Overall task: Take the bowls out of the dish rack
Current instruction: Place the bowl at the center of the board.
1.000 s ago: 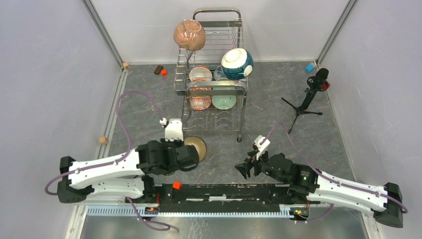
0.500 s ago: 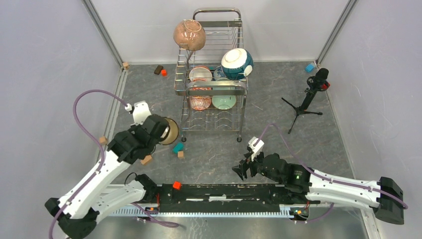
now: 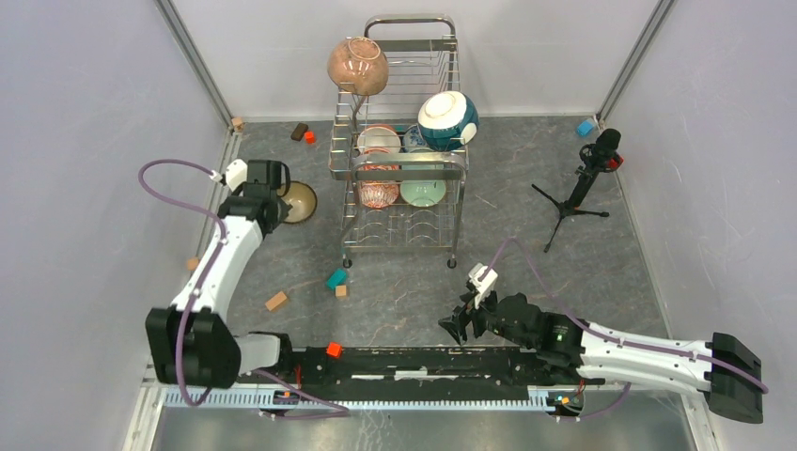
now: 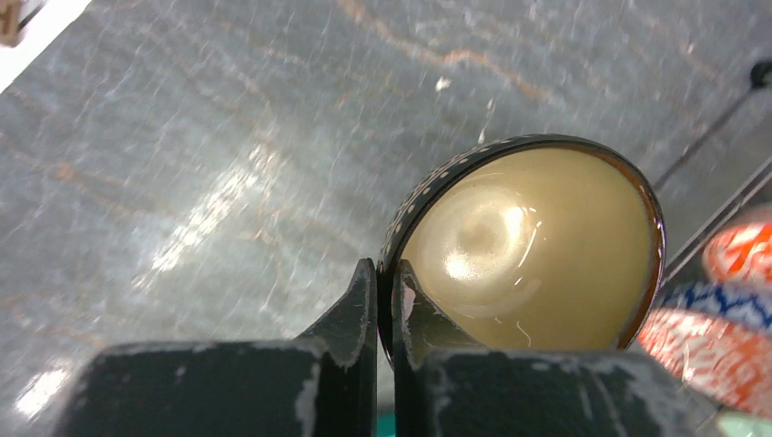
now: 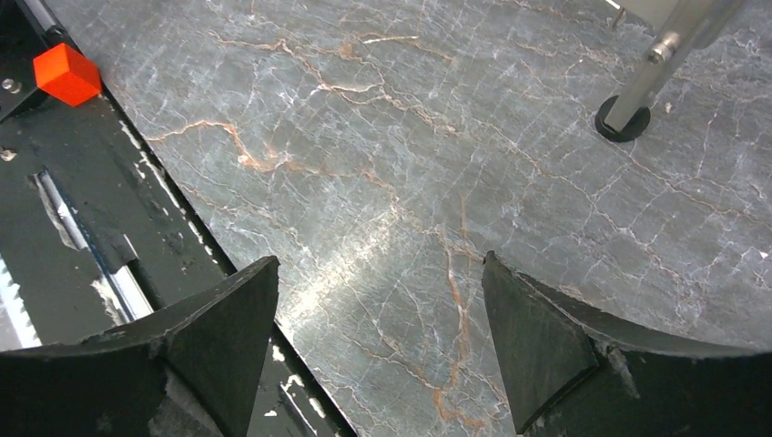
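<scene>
My left gripper (image 3: 279, 194) (image 4: 386, 273) is shut on the rim of a dark patterned bowl (image 3: 300, 201) (image 4: 537, 246) with a glossy tan inside, left of the dish rack (image 3: 408, 165). The rack's top tier carries a pink-brown speckled bowl (image 3: 357, 66) and a teal-and-white bowl (image 3: 447, 120). Lower down stand a white bowl (image 3: 378, 139), a blue-patterned bowl (image 3: 414, 138), a red-patterned bowl (image 3: 378, 191) and a pale green bowl (image 3: 422, 192). My right gripper (image 3: 458, 322) (image 5: 380, 273) is open over bare table near the front, holding nothing.
A microphone tripod (image 3: 578, 183) stands right of the rack. Small blocks lie about: teal (image 3: 335, 278), tan (image 3: 275, 301), orange (image 3: 309, 136), blue (image 3: 586, 126). A red cube (image 3: 332, 349) (image 5: 66, 75) sits on the black base rail. A rack foot (image 5: 623, 118) shows ahead of the right gripper.
The left arm has swung from the front, left of centre, back and a little left to beside the rack, carrying the dark bowl. The right gripper has drifted slightly nearer the rail, still open.
</scene>
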You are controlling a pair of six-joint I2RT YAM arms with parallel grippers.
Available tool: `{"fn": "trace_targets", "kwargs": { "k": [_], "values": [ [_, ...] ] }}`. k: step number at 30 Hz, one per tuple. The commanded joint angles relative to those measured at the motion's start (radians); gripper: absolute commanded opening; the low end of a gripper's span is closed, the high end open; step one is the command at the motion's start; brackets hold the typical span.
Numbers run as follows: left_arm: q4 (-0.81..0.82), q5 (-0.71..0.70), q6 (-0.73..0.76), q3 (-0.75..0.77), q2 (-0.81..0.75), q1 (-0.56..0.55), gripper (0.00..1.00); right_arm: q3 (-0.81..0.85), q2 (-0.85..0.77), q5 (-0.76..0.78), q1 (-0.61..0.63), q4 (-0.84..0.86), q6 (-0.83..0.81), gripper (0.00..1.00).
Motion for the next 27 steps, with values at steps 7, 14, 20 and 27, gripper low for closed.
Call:
{"fn": "trace_targets", "kwargs": {
  "k": [7, 14, 20, 27],
  "values": [
    [0.326, 0.202, -0.057, 0.25, 0.382, 0.214, 0.02, -0.033, -0.015, 0.064, 0.004, 0.089, -0.027, 0.87],
    [0.424, 0.297, -0.069, 0.273, 0.515, 0.289, 0.02, -0.028, -0.05, 0.111, 0.004, 0.05, -0.039, 0.87],
    [0.433, 0.29, -0.058, 0.316, 0.58, 0.298, 0.02, -0.031, -0.064, 0.131, 0.003, 0.04, -0.042, 0.87],
    [0.4, 0.279, -0.067, 0.345, 0.641, 0.308, 0.02, -0.026, -0.058, 0.143, 0.004, 0.03, -0.043, 0.87]
  ]
}}
